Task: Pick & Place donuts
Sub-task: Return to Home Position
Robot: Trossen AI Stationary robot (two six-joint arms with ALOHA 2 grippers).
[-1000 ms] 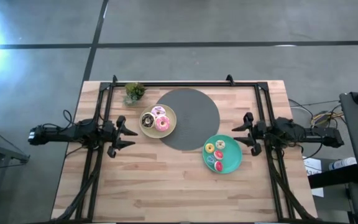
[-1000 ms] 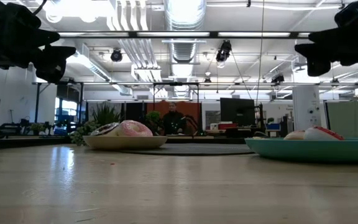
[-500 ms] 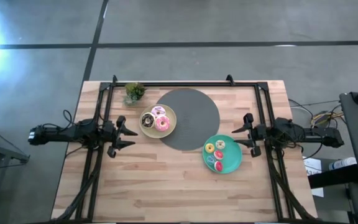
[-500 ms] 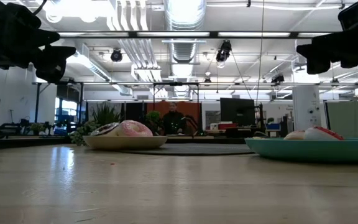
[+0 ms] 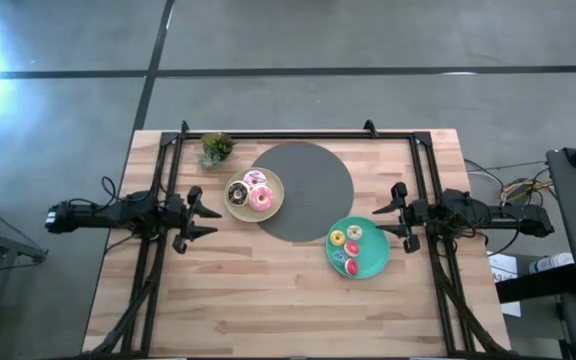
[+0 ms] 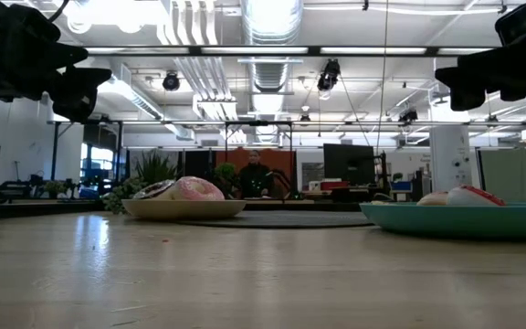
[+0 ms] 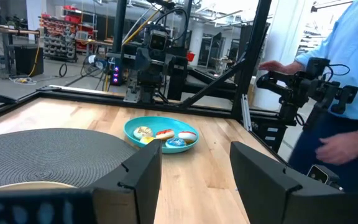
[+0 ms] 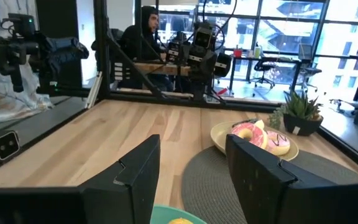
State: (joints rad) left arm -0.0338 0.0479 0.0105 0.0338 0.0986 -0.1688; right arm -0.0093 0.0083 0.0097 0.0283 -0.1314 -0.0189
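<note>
The left gripper (image 5: 211, 221) hangs above the wooden table (image 5: 268, 300) at the middle left of the high view, its jaws spread wide with nothing between them. Just to its right sits the cream plate (image 5: 271, 180), which carries three large donuts: a chocolate-brown donut (image 5: 237, 194), a pink donut (image 5: 261, 199) and a pale frosted donut (image 5: 255, 179) at the plate's upper edge. This plate overlaps the left rim of the dark grey disc (image 5: 308, 185), which fills the upper centre of the table. A small potted plant (image 5: 215, 148) stands at the upper left, near the table's far edge.

The right gripper (image 5: 381, 219) is at the middle right, likewise spread wide and empty, facing the left one across the table. Just below and to its left lies the teal plate (image 5: 373, 255), touching the disc's lower right edge. It holds five small donuts: a yellow donut (image 5: 337, 238), a white donut (image 5: 354, 232), a blue donut, a red donut (image 5: 351, 249) and a second red donut (image 5: 351, 266) nearest the front edge.

The left wrist view shows a person in a light blue shirt (image 7: 353, 93) beyond the table.
</note>
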